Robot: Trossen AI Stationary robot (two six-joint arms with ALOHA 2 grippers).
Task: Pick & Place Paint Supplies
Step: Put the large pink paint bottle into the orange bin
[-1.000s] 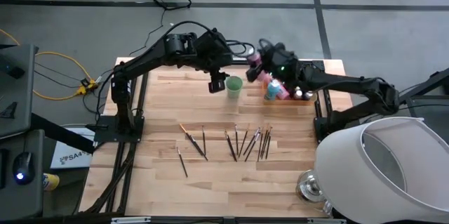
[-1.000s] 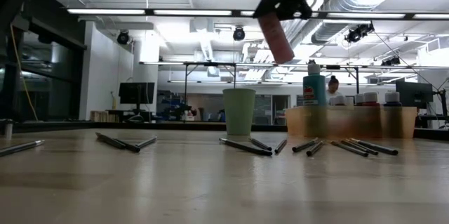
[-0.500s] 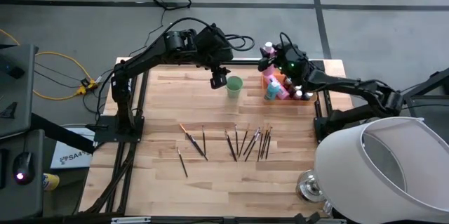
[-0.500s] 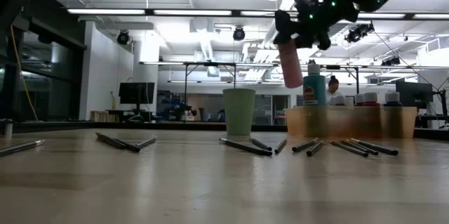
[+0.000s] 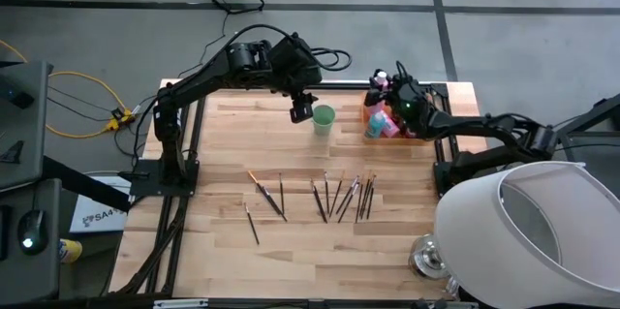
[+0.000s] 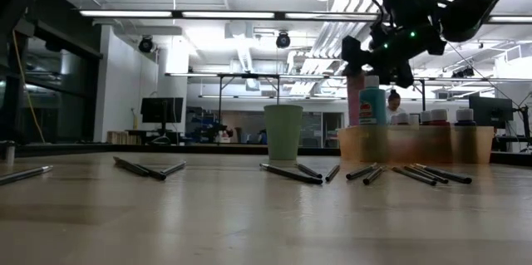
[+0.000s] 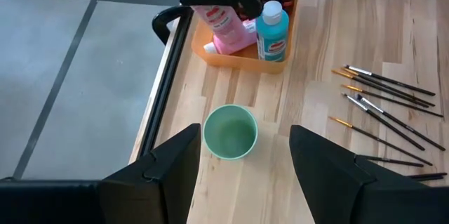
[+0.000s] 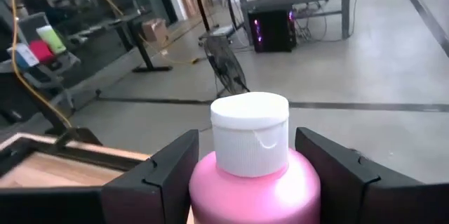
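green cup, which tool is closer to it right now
Left. The left tool hovers open just beside the green cup, above it. The right tool is farther off, over the orange tray, shut on a pink bottle.

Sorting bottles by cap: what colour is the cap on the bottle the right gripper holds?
White, on the pink plastic bottle held by the right gripper; clearest in the right wrist view.

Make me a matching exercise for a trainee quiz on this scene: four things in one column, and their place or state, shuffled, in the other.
Things:
1. pink bottle
2. green cup
3. brushes
4. teal bottle

Places or states:
A. lying loose on the table
B. standing in the orange tray
C. gripped by the right end effector
D. upright just below the left end effector

Pairs: 1-C, 2-D, 3-A, 4-B
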